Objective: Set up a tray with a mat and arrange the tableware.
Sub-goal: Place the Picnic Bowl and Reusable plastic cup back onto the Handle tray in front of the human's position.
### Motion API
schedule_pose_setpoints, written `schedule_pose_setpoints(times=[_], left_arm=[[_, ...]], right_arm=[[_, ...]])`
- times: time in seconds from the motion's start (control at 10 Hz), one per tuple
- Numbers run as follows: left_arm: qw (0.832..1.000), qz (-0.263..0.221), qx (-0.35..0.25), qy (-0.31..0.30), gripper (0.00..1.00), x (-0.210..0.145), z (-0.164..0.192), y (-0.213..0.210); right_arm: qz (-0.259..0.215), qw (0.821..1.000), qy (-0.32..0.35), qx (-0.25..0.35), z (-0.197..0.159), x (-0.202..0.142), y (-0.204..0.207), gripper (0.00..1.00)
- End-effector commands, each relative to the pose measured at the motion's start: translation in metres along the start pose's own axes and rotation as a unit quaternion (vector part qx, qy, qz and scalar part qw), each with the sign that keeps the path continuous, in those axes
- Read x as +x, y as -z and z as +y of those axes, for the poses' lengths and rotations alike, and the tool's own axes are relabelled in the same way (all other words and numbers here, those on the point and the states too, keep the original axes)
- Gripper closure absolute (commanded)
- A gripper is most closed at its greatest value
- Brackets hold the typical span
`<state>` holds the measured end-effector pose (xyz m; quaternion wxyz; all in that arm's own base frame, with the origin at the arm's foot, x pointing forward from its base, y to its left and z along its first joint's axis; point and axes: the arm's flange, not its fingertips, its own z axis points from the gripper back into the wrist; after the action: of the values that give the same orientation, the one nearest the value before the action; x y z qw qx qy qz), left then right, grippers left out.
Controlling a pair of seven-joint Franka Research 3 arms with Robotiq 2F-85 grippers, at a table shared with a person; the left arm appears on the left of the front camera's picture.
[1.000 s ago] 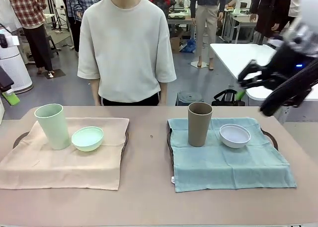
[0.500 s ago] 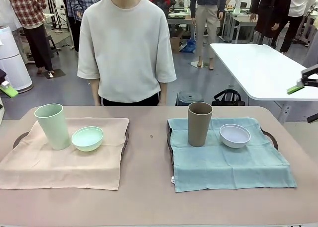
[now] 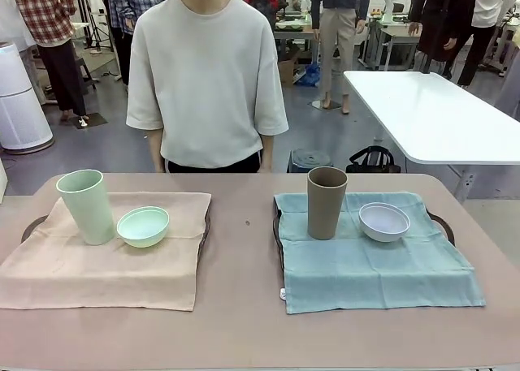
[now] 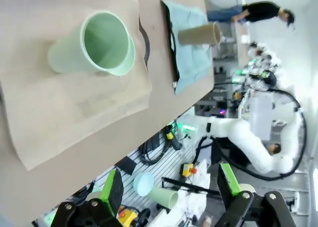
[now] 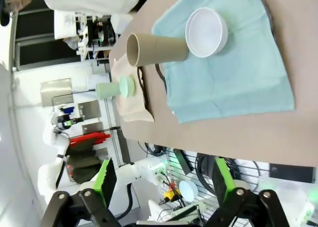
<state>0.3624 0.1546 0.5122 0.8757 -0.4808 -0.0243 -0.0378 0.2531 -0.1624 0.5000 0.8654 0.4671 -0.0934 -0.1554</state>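
Note:
On the left, a beige mat [image 3: 101,265] covers a dark tray [image 3: 32,226] and carries a tall pale green cup [image 3: 85,206] with a pale green bowl [image 3: 143,226] beside it. To the right, a teal mat [image 3: 370,261] lies over a second tray [image 3: 444,226], holding a tall brown cup [image 3: 326,202] and a small white bowl [image 3: 384,222]. My left gripper [image 4: 171,187] hangs open high, off to the side of the green cup [image 4: 94,45], with nothing between its fingers. My right gripper [image 5: 164,180] is open too, raised off to the side of the brown cup [image 5: 156,49] and white bowl [image 5: 206,32].
A person [image 3: 203,79] stands at the table's far edge, arms down. Bare brown tabletop [image 3: 240,249] runs between the two trays. A white table [image 3: 431,115] stands behind at the right.
My right arm, at the front view's right edge a second ago, has pulled back out of that view. The green pad at the left edge has gone too. The tableware has not moved.

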Motion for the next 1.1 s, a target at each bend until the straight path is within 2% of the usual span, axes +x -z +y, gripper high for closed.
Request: schedule_pose_setpoints(times=[0.0,0.3,0.4,0.5,1.0], left_arm=[[0.999,-0.029,-0.019,-0.023,0.0,0.004,0.004,-0.019],[0.998,-0.041,0.017,-0.041,0.0,-0.002,0.008,-0.015],[0.999,-0.029,-0.005,-0.027,0.0,-0.003,0.016,-0.025],[0.999,-0.029,-0.005,-0.027,0.0,-0.003,0.016,-0.025],[0.999,-0.029,-0.005,-0.027,0.0,-0.003,0.016,-0.025]], right_arm=[[-0.001,1.0,-0.002,0.016,-0.03,-0.003,-0.017,0.0],[0.002,1.0,-0.022,0.019,-0.036,-0.013,-0.031,0.0],[0.014,0.999,-0.03,0.012,-0.03,-0.012,-0.028,0.0],[-0.014,0.999,-0.004,0.029,-0.037,-0.013,-0.027,0.0],[-0.014,0.999,-0.004,0.029,-0.037,-0.013,-0.027,0.0]])
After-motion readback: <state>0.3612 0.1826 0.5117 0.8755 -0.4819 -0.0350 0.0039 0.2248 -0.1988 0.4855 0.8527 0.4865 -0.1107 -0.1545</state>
